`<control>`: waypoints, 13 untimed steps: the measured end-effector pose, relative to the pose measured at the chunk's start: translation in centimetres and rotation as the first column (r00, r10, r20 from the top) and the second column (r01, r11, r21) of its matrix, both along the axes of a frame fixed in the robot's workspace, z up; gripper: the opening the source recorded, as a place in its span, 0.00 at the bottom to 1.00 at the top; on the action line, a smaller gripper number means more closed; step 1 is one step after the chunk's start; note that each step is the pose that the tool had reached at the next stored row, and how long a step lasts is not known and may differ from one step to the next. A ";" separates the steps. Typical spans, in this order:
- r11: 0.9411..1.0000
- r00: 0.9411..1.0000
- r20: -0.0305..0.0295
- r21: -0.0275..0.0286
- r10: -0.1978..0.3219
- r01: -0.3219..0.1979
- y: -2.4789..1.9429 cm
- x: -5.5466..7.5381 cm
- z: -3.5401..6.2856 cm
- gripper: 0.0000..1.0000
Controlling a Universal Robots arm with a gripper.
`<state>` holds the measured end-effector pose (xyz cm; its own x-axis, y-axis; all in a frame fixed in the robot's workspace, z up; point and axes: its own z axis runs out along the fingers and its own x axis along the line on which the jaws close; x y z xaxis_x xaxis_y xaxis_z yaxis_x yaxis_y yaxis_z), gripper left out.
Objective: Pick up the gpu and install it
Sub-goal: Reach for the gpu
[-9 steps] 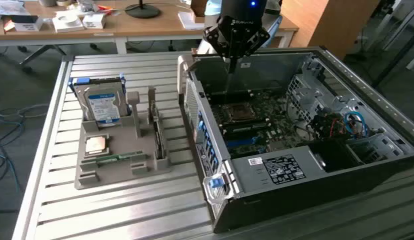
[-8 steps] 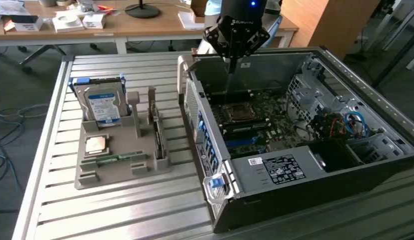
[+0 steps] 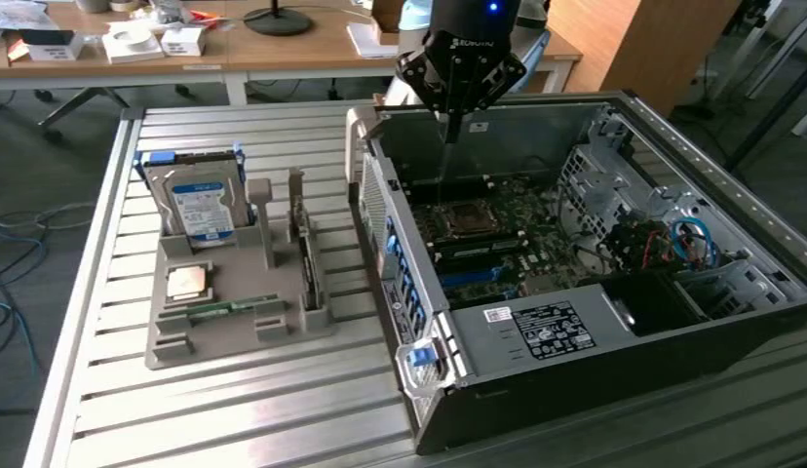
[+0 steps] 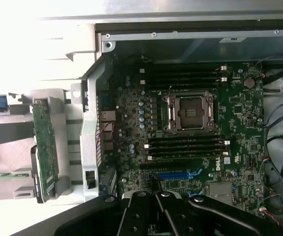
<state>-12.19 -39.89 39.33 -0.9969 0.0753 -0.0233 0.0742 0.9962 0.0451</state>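
The job had barely begun. The gpu [image 3: 305, 258] stood on edge in the tray [image 3: 182, 341], just outside the case [image 3: 637, 351], beside the case's perforated rear wall. Nothing gripped it and nothing touched it. From the wrist camera the gpu [image 4: 45, 147] showed as a long green board in its tray slot, close to that same wall.

The gripper [image 3: 445, 139] hung above the case's open side, over the far part of the motherboard [image 3: 508, 244] and well apart from the card. Its fingers were pinched together into one thin stem, with nothing between them. The wrist view agreed: the gripper [image 4: 157, 189] was closed and empty over the board, near the blue slot [image 4: 178, 174].

So both parts of the job were left to do, as far as could be judged: the pick-up, and the seating in the case. No card sat in the case's expansion slots where those could be seen.

Several things were hard to read. The gpu was edge-on in the exterior view, so its face and connector could not be made out. The gripper's own dark body covered the board near the blue slot in the wrist view. The tray was cut off at the frame edge there. I could not tell which slot the card belonged in.
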 end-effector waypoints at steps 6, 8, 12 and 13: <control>1.000 1.000 0.000 0.000 0.000 0.000 0.00 -0.3 -0.01 0.11; 1.000 1.000 0.000 0.000 0.000 0.000 0.00 -0.6 0.00 0.11; 1.000 1.000 0.000 0.000 0.000 0.000 0.00 -1.3 -0.01 0.11; 1.000 1.000 0.000 0.000 0.000 0.000 0.00 -1.6 -0.01 0.11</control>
